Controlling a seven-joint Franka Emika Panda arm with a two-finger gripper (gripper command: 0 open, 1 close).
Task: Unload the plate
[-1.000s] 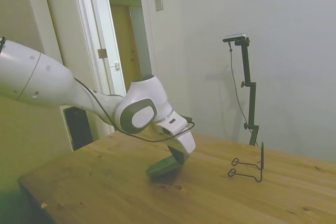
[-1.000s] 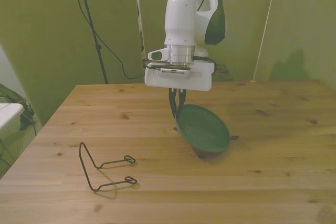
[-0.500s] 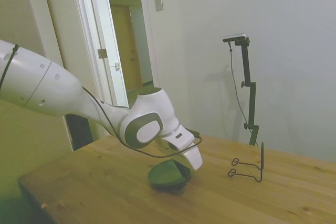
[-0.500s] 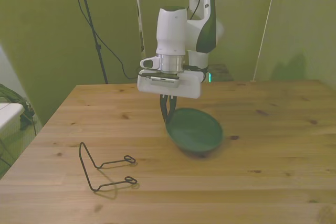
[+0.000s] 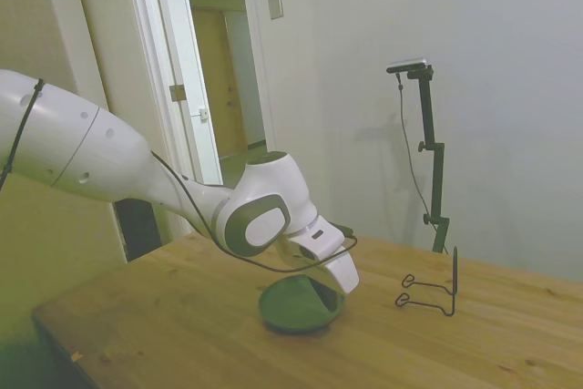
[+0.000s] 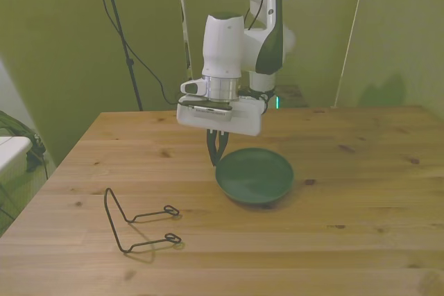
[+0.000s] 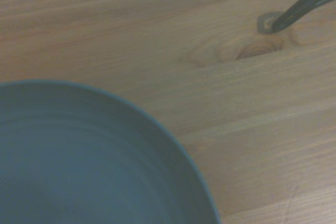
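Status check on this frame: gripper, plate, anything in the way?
Gripper shut on the plate's rim. Plate lying about level on the table, off the wire rack. Rack stands apart toward the front view's left; nothing in the way.

Soft, even indoor light fills the side view, with a yellow-green cast toward its left edge and a brighter open doorway (image 5: pixel 217 88) behind. The front view is dimmer and tinted green overall. The round dark green plate (image 6: pixel 254 176) throws only a faint, diffuse shadow on the wooden surface (image 6: pixel 361 213), and the thin black wire rack (image 6: pixel 136 221) a thin one. The wrist view is soft and slightly out of focus, without glare.
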